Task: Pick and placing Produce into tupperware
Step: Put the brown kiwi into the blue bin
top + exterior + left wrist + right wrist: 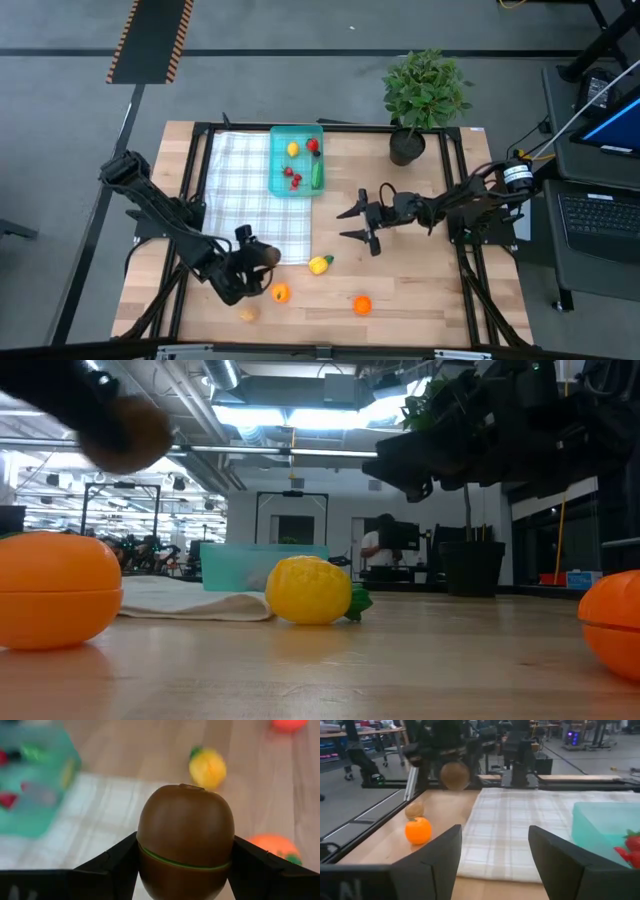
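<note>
Your left gripper (262, 257), lower left of the high view, clamps a brown produce piece (185, 840) between its fingers. Your right gripper (357, 224) hangs released at centre, below the tupperware (296, 160).

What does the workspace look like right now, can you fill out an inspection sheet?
Surface: wooden table, checked cloth on its left half.
Job's things: tupperware holds several pieces; yellow piece, two orange pieces and a tan piece lie outside.
Clutter: potted plant at the far edge.
Grippers: left gripper shut on brown fruit; right gripper open, empty.
Cables: white cable at right.
Surroundings: laptop beside table; person in background.
</note>
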